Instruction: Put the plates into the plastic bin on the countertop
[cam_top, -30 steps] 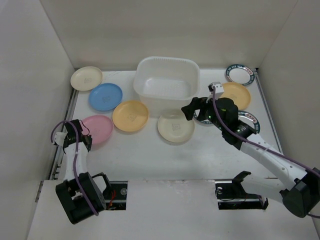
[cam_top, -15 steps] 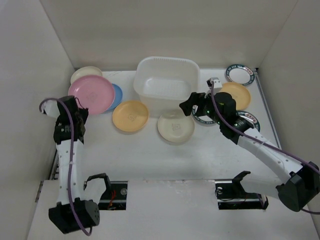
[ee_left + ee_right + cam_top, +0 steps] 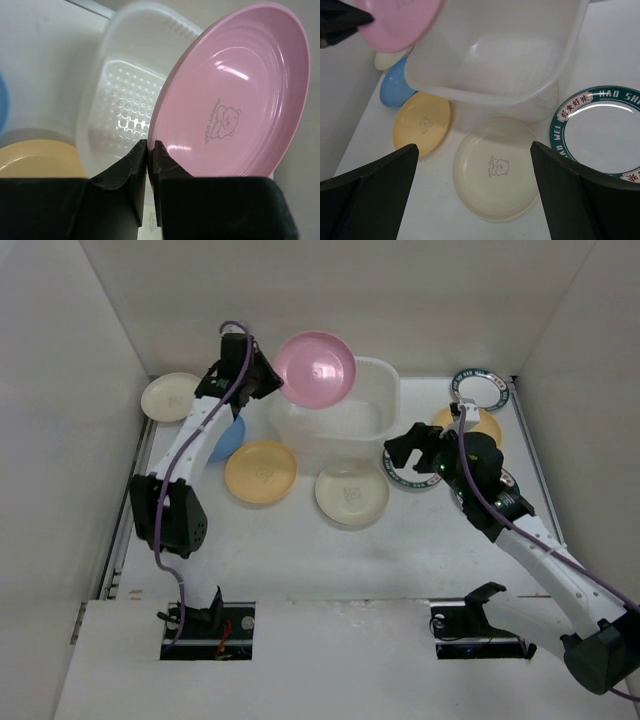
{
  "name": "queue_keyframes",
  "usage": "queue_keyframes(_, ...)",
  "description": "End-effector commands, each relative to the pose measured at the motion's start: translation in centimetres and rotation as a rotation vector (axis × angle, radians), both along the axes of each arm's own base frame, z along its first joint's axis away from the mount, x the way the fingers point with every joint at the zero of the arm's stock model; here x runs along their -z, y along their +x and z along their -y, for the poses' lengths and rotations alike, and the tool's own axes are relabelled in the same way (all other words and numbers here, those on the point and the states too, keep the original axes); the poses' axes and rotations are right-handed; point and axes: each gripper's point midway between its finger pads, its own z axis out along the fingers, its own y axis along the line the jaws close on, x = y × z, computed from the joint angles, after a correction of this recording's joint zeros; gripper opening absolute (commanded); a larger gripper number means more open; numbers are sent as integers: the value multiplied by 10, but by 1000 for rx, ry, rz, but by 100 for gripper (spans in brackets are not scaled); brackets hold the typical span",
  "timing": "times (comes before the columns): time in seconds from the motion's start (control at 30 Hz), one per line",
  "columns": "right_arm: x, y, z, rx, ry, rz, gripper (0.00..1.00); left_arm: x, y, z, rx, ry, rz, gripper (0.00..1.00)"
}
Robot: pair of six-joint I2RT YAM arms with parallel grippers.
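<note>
My left gripper (image 3: 264, 383) is shut on the rim of a pink plate (image 3: 316, 368) and holds it tilted in the air above the back left of the plastic bin (image 3: 388, 390). In the left wrist view the fingers pinch the pink plate (image 3: 235, 100) over the bin (image 3: 120, 95). My right gripper (image 3: 400, 454) is open and empty, hovering above a cream plate (image 3: 495, 167) and a teal-rimmed plate (image 3: 600, 130) in front of the bin (image 3: 495, 60). On the countertop (image 3: 300, 540) lie a yellow-orange plate (image 3: 260, 471), a blue plate (image 3: 226, 437) and another cream plate (image 3: 172, 396).
More plates lie at the right: a yellow-orange one (image 3: 487, 426), a teal-rimmed one (image 3: 478, 387) at the back corner, another partly under my right arm (image 3: 508, 483). White walls close in the left, back and right.
My left arm has swung from the left side to the back, carrying the pink plate up and over the bin. My right gripper has shifted a little to the right.
</note>
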Motion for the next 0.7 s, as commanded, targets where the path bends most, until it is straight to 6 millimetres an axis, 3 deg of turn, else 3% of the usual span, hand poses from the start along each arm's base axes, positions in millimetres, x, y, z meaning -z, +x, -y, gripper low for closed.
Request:
queue_keyframes(0.0, 1, -7, 15, 58, 0, -6, 100, 3, 13, 42, 161, -2, 13, 5)
queue_keyframes(0.27, 1, -32, 45, 153, 14, -10, 100, 90, 58, 60, 180, 38, -106, 5)
queue_keyframes(0.5, 6, -49, 67, 227, 0, -28, 100, 127, 88, 82, 239, 24, -132, 7)
queue_keyframes(0.67, 16, -53, 86, 316, -19, -70, 100, 154, 89, 101, 281, 41, -172, 12)
